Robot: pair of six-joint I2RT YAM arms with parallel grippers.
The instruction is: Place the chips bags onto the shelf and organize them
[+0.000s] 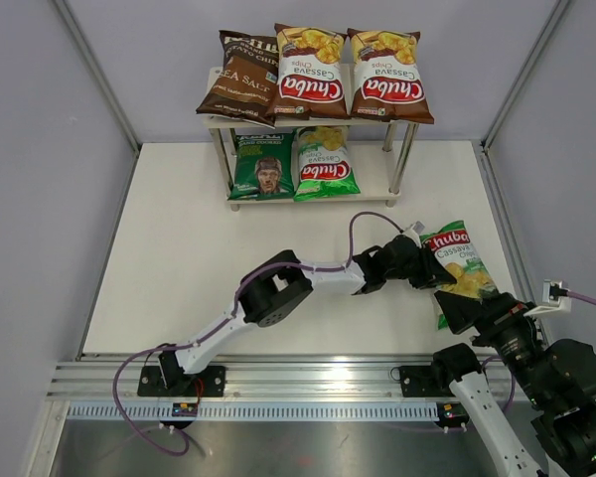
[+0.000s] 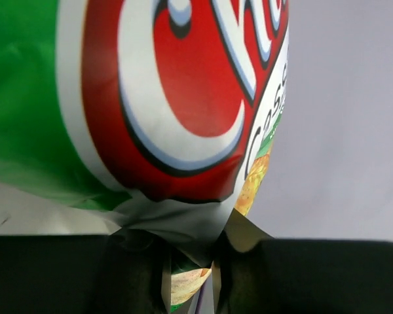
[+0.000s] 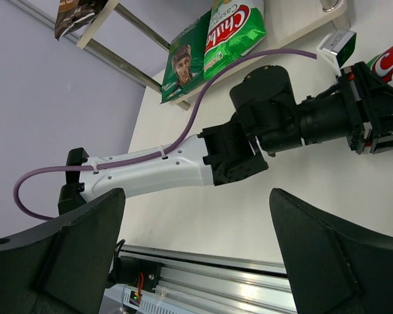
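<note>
Stretching rightward, the left pincer [image 1: 437, 270] pinches the green Chuba bag [image 1: 464, 261].

The green bag [image 2: 118, 98] is glossy plastic film, smooth across its print and crumpled at the seam in the matt black left hand [image 2: 190, 261]. At 12 o'clock, the shelf [image 1: 375, 174] has matt cream boards and shiny metal legs [image 1: 405, 159]. The counter [image 1: 179, 248] is smooth matt white.

The shelf [image 1: 375, 179] stands at the table's far edge. Its top board carries a brown Kettle bag [image 1: 240, 78], a brown-red Chuba bag [image 1: 310, 72] and its twin [image 1: 387, 75], side by side. Below lie a dark green face bag [image 1: 263, 167] and a green Chuba bag [image 1: 324, 165]. A second green Chuba [image 1: 462, 260] is at the table's right side, its edge pinched in the left gripper [image 2: 190, 268].
</note>
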